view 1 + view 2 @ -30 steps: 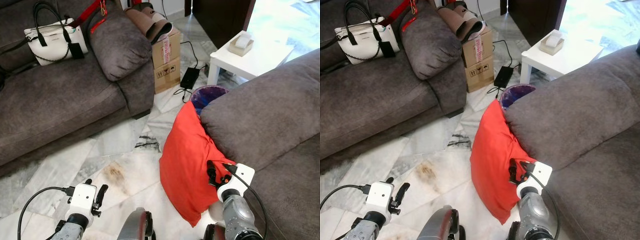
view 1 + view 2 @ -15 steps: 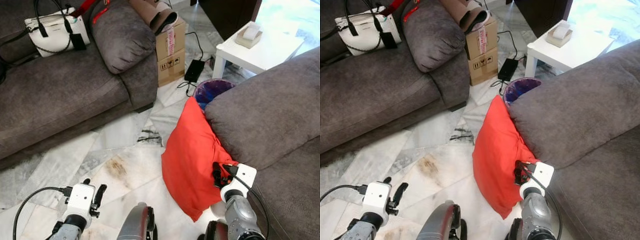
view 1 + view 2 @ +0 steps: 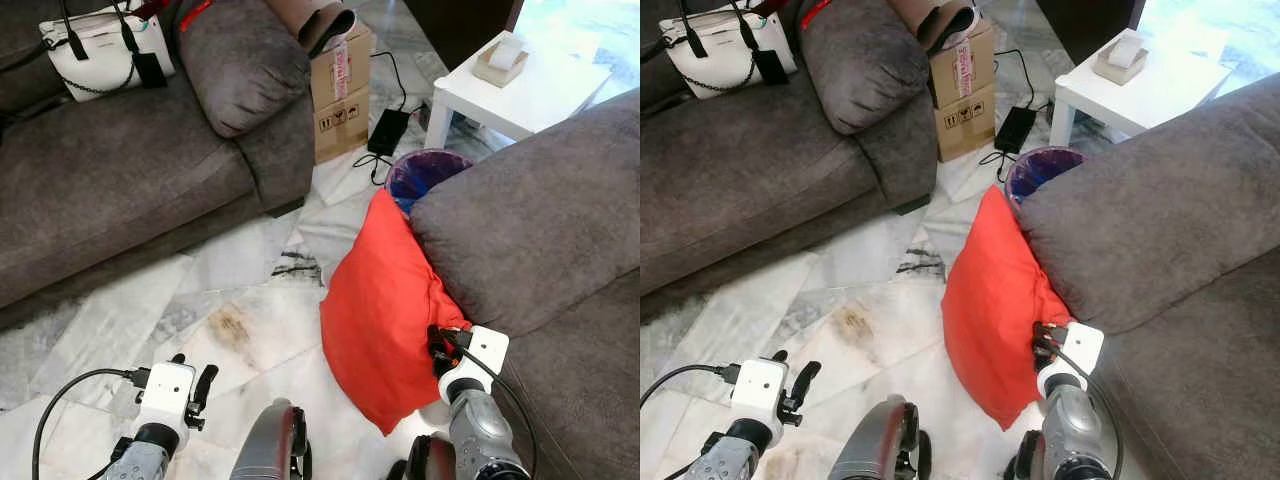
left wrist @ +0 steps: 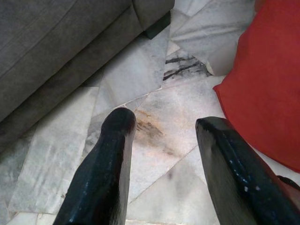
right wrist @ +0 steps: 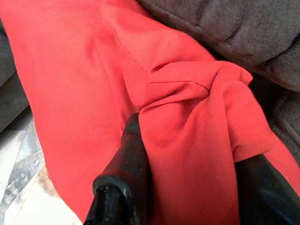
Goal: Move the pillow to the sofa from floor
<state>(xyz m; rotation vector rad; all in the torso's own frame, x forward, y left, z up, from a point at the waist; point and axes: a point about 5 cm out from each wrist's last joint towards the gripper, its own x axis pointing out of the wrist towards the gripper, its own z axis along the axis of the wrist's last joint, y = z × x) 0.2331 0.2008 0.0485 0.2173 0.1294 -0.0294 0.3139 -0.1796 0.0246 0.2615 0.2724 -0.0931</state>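
Marble floor [image 3: 240, 300], pale with a brown stain, lay between two grey sofas — far sofa [image 3: 110, 190] carried a white handbag [image 3: 95, 55]; the near sofa [image 3: 540, 230] stood on the robot's right. A cardboard box [image 3: 340, 95], a purple bin [image 3: 425, 170] and a white side table [image 3: 520, 90] stood beyond.

The red pillow [image 3: 385, 310] stood on the floor, leaning against the near sofa's arm.

Right claw [image 5: 187, 187] was low beside the near sofa, fingers wide apart around a bunched fold of the pillow. Left claw [image 4: 164, 154] hung low over the floor, fingers apart, holding nothing.

Against the frame one second earlier: the whole scene sat shifted — camera motion. The pillow leaned on the sofa as before, and the right claw was still at the pillow.
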